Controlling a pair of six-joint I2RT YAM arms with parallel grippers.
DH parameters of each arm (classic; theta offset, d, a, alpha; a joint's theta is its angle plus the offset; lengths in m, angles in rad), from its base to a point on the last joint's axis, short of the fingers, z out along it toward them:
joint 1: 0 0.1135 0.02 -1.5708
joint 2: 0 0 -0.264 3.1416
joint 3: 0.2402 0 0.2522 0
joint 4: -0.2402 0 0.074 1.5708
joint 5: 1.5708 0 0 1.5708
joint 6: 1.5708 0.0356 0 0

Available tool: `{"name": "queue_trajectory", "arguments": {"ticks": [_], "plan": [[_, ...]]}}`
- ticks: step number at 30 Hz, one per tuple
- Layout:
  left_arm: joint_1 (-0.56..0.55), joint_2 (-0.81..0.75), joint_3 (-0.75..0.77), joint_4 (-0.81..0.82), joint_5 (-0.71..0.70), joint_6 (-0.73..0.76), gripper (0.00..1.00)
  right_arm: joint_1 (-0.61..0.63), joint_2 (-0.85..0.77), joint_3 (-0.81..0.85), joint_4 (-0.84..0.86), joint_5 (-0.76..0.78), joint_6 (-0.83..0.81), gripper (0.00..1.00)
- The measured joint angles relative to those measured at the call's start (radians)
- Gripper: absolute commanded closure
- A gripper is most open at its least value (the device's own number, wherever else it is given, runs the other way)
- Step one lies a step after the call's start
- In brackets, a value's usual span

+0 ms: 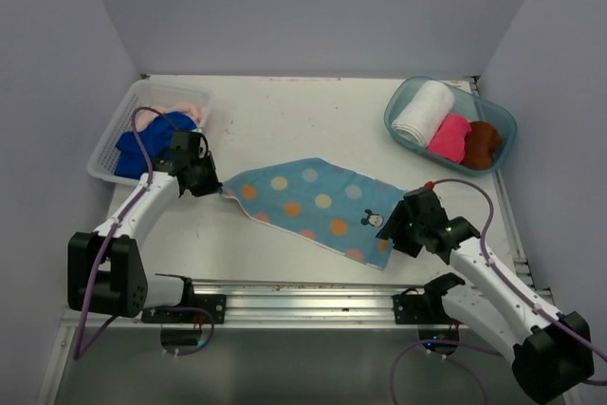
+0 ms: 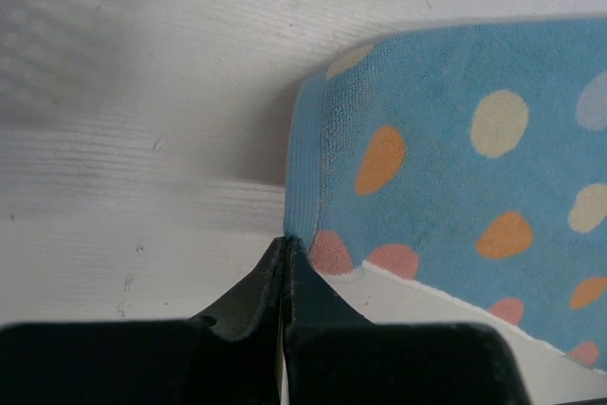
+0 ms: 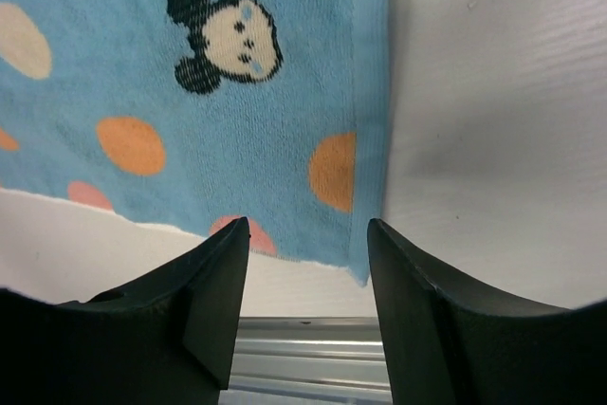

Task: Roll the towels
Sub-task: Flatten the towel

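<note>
The light blue towel (image 1: 313, 201) with coloured dots and a cartoon mouse lies spread flat in the middle of the table. My left gripper (image 1: 220, 187) is shut on its left corner, seen close in the left wrist view (image 2: 285, 242), where the towel (image 2: 455, 168) stretches away to the right. My right gripper (image 1: 391, 234) is open and empty, hovering over the towel's near right corner (image 3: 365, 267); the fingers straddle that edge (image 3: 308, 234). The royal blue towel (image 1: 152, 144) and the pale peach towel (image 1: 175, 101) lie in the basket. Rolled white (image 1: 424, 113), hot pink (image 1: 450, 138) and brown (image 1: 482, 142) towels sit in the tub.
The white lattice basket (image 1: 106, 147) stands at the far left, right behind my left arm. The clear teal tub (image 1: 505, 122) stands at the far right. A metal rail (image 1: 303, 291) runs along the table's near edge, just below the towel's corner (image 3: 313, 348).
</note>
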Motion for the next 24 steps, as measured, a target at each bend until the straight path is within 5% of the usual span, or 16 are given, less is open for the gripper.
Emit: {"name": "queue_trajectory", "arguments": {"ticks": [6, 24], "plan": [[0.0, 0.0, 0.0, 0.0, 0.0, 0.0, 1.0, 0.102, -0.053, -0.054, -0.082, 0.032, 0.12, 0.48], [0.0, 0.0, 0.0, 0.0, 0.001, 0.007, 1.0, 0.291, 0.155, -0.025, -0.076, 0.122, 0.271, 0.58]]}}
